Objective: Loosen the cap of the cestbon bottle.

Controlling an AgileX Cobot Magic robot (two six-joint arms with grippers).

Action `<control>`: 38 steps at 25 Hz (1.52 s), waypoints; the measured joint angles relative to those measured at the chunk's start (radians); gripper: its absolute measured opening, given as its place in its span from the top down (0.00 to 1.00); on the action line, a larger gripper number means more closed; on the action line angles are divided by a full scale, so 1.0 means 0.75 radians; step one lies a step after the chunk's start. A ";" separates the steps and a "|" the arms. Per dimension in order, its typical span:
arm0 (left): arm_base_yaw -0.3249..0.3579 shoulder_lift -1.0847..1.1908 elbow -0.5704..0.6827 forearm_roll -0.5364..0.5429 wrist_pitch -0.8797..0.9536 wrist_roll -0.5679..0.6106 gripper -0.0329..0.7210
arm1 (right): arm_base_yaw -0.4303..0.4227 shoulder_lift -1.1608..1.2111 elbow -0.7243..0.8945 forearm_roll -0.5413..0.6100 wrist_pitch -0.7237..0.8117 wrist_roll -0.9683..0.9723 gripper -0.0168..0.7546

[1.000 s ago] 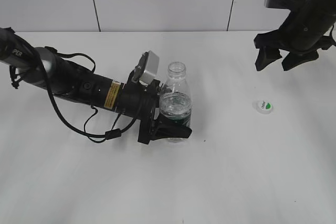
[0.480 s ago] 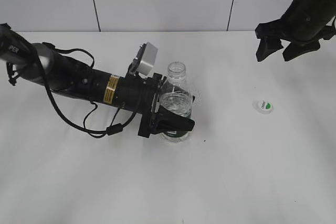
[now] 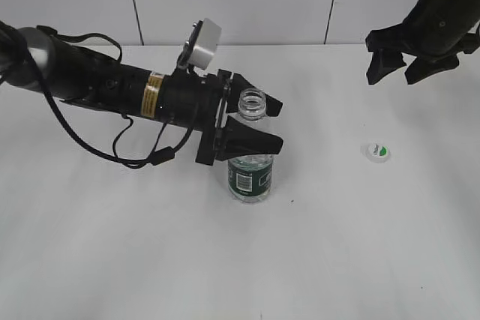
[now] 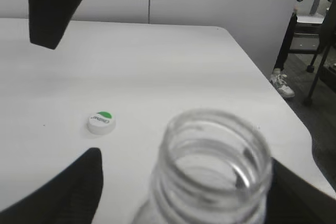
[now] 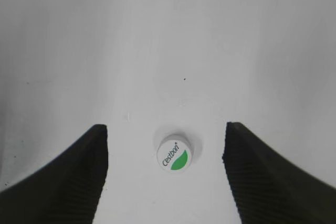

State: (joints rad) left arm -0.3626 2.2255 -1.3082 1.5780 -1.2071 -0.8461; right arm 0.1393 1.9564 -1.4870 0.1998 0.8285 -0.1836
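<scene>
Cap is already off; both my grippers, left gripper and right gripper, gape empty, so the freestanding open cestbon bottle could tip if bumped.

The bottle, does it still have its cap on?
No, the bottle has an open neck and the cap lies apart on the table.

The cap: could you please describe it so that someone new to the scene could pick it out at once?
On the white table, look right of the open bottle, below the raised right gripper. The cap lies there alone, logo up: a small white disc with a green patch, the only loose item.
</scene>
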 joint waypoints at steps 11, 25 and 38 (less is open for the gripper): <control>0.000 -0.157 0.000 -0.041 -0.001 -0.133 0.29 | 0.000 -0.013 -0.023 -0.003 0.029 0.001 0.30; 0.071 -0.554 0.000 -0.066 0.509 -0.358 0.29 | 0.000 -0.087 -0.023 -0.046 0.072 0.001 0.30; 0.078 -0.603 0.000 -0.305 1.936 -0.440 0.29 | 0.000 -0.190 -0.047 -0.059 0.191 0.001 0.30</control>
State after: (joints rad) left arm -0.3043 1.7730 -1.3082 1.3489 0.2452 -1.1758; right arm 0.1393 1.8140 -1.5223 0.1557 0.9720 -0.1828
